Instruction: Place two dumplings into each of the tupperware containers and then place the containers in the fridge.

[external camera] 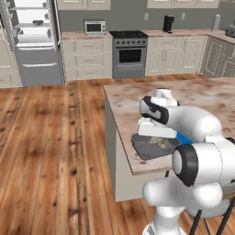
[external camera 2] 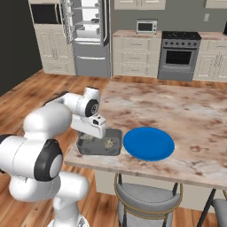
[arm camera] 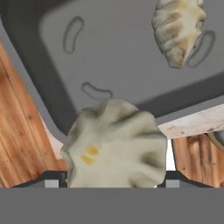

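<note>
The jaws (arm camera: pixel 112 181) stand wide, one dark tip showing at each side of a dumpling (arm camera: pixel 114 146) that sits between them and appears clamped there; actual pad contact is hidden by its bulk. Directly beyond the jaws lies a tupperware container (arm camera: pixel 52 39), and a second dumpling (arm camera: pixel 178 30) already rests on its floor, further out from the jaws and to one side. The container sits at the near corner of the bench (external camera 2: pixel 177 106); bench edge and wood floor show just beside the jaws.

Status, as judged:
- One dumpling is loaded in this container.
- The second is probably about to be released into it, or possibly has just been let go.
- From the base views the tub (external camera: pixel 153 146) shows pale lumps inside, count unclear.

Outward from the jaws, a blue plate (external camera 2: pixel 148 143) lies just beside the container, with no dumplings visible on it. A second container is already on a fridge shelf. The fridge (external camera: pixel 34 41) stands well apart across the floor, doors open. Remaining: this container's transfer to the fridge.
</note>
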